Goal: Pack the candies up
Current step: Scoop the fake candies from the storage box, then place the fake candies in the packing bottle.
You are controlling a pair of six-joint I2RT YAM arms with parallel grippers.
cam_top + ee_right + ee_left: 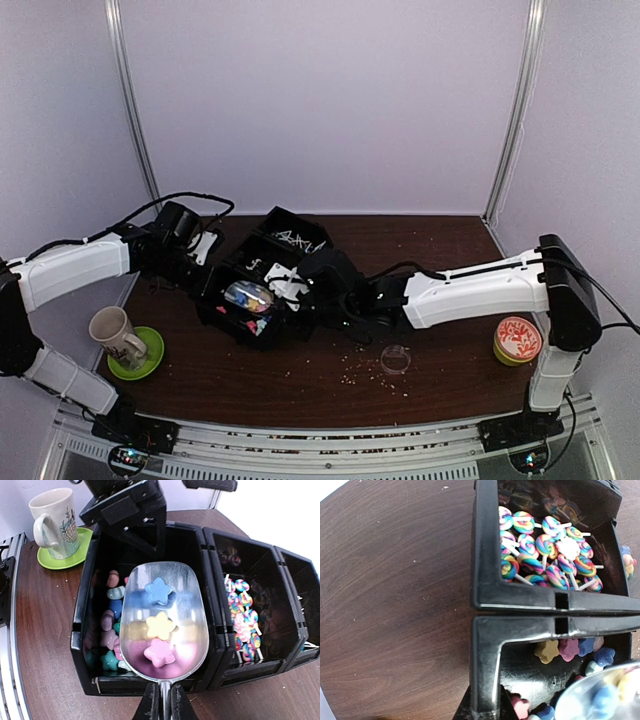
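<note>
Over the near bin, your right pincer is clamped on the scoop, with three star candies in it. Your left pincer is closed by the bin. Next, probably carry it level to the little clear cup.

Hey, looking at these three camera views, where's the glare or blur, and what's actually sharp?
Top external: the black bins merge into one dark mass on the dark table, and only the scoop glints. Left wrist: the lollipops are sharp, while the scoop's edge at lower right is out of focus. Right wrist: sharp, but the polished scoop bowl mirrors the star candies as coloured bands.
</note>
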